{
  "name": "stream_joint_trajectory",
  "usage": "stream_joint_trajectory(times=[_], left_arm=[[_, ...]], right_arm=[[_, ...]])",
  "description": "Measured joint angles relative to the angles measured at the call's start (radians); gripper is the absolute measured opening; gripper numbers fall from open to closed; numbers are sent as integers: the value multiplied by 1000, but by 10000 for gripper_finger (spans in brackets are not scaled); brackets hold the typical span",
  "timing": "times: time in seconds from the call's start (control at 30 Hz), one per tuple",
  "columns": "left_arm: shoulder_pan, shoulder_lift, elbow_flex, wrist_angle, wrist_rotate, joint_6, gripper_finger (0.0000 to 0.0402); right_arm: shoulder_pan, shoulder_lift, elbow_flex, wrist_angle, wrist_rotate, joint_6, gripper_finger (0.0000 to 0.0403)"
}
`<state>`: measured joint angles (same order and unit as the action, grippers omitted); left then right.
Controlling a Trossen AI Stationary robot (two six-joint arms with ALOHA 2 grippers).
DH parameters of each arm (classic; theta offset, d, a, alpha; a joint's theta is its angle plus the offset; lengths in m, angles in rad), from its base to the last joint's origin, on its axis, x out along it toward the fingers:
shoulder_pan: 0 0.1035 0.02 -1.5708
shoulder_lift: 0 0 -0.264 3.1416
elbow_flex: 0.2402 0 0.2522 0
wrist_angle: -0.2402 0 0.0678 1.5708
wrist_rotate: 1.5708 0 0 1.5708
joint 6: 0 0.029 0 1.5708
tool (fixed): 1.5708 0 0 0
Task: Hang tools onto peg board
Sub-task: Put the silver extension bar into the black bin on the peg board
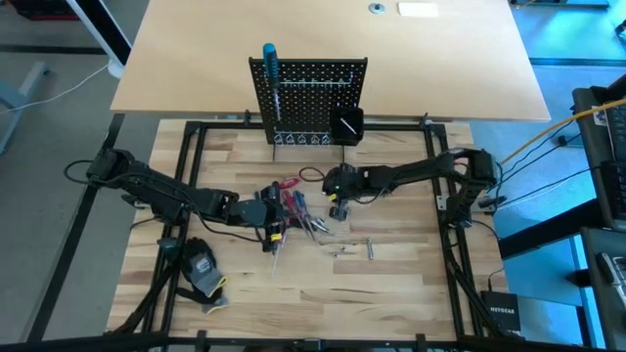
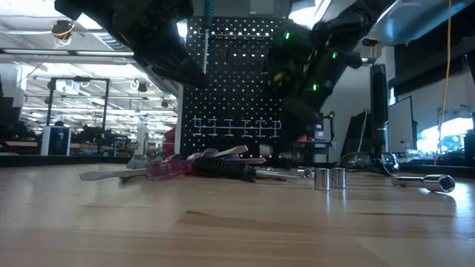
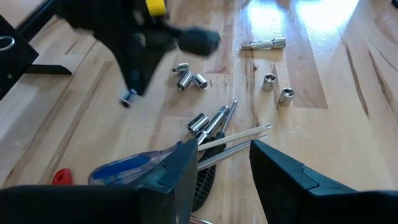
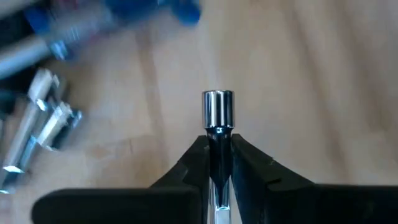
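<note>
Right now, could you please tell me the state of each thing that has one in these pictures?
Right gripper: fingers shut on a shiny silver socket bit.
Left gripper: fingers open, over the tool pile.
Blue-handled screwdriver: hanging upright on the black perforated peg board.
Black-and-yellow glove: lying flat on the wooden table.

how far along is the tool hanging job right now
Early. Done: one blue-handled screwdriver already hangs on the peg board. In hand: the right gripper has its fingers shut on a silver bit; the left gripper hovers open over the tool pile. Left: that pile, plus loose silver sockets on the table.
</note>
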<state>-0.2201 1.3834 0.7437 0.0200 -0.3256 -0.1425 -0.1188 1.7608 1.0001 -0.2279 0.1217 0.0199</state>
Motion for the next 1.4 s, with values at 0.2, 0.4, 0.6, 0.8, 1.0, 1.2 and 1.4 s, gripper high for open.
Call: stream_joint_trajectory(times=[0.2,0.4,0.6,0.8,1.0,1.2,1.4], left_arm=[[0,0,0,0,0,0,136],[0,0,0,27,0,19,136],[0,0,0,89,0,72,136],[0,0,0,86,0,68,136],[-2,0,0,44,0,28,136],[-3,0,0,27,0,14,136],[-3,0,0,26,0,26,136]], right_arm=[[9,-137,1,-1,-7,-2,47],[37,-278,1,-8,-8,-5,47],[89,-418,2,-5,55,-38,47],[127,-553,2,-6,97,-60,48],[139,-637,3,35,189,-130,48],[136,-657,38,50,295,-185,48],[86,-651,49,78,339,-228,48]])
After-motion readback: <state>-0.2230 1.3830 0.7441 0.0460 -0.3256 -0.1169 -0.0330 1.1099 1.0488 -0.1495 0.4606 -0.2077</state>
